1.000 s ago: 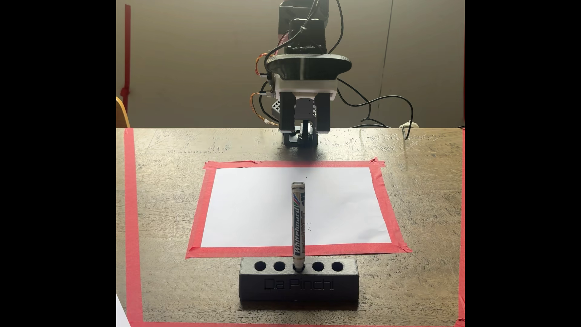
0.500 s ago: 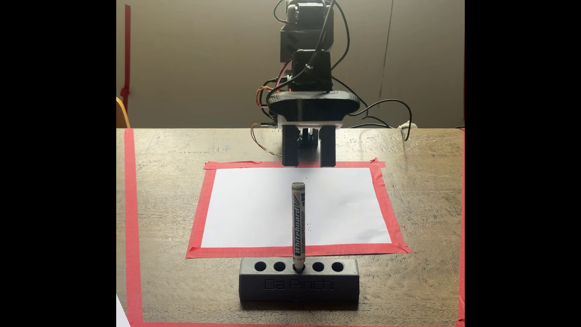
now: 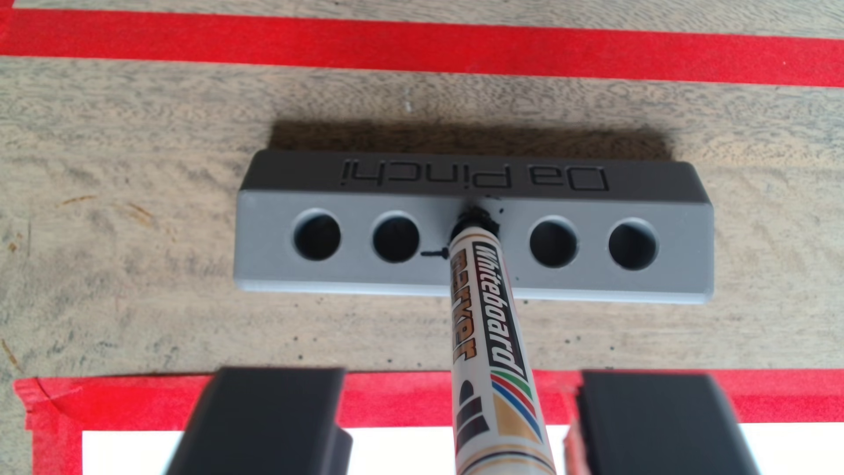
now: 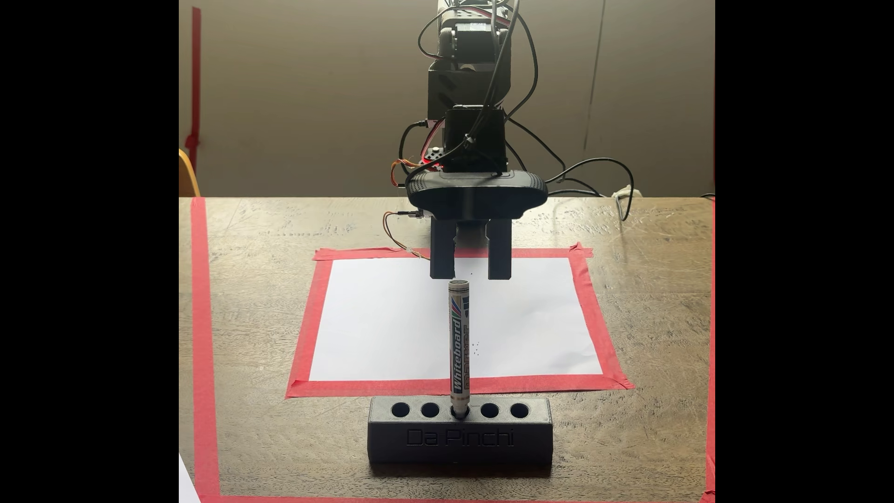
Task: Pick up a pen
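The pen (image 4: 459, 338), a white marker printed "Whiteboard marker" with coloured stripes, stands upright, tip down in the middle hole of a dark block holder (image 4: 459, 437) marked "Da Pinchi". In the wrist view the pen (image 3: 491, 338) rises from the holder (image 3: 315, 278) between my two dark fingers (image 3: 265, 420). My gripper (image 4: 470, 276) is open, its fingertips just above and behind the pen's top end, not touching it. In the wrist view the gripper (image 3: 461, 411) straddles the pen's upper part.
A white paper sheet (image 4: 387, 319) framed in red tape (image 4: 309, 319) lies on the wooden table (image 4: 261, 435) behind the holder. A wider red tape border (image 4: 203, 338) marks the work area. Cables (image 4: 600, 169) trail at the table's far edge.
The arm has swung down and forward toward the pen. The open gripper dropped from about level with the table's far edge to just above the pen's top. The pen has not moved.
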`<state>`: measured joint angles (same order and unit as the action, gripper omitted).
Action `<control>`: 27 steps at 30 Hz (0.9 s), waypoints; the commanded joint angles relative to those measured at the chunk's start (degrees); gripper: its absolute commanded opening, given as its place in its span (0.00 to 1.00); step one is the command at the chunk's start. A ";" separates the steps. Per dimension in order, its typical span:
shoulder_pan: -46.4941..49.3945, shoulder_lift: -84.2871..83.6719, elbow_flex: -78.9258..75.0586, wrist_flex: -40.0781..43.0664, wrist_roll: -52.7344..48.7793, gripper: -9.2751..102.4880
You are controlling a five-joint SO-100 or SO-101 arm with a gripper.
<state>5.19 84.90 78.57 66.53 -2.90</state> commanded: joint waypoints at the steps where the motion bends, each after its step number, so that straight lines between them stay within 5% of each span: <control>1: 0.09 0.18 -3.52 -4.75 0.09 0.96; 27: 3.08 -2.99 1.23 -3.87 0.44 0.96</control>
<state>8.09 80.07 80.24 63.63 -2.90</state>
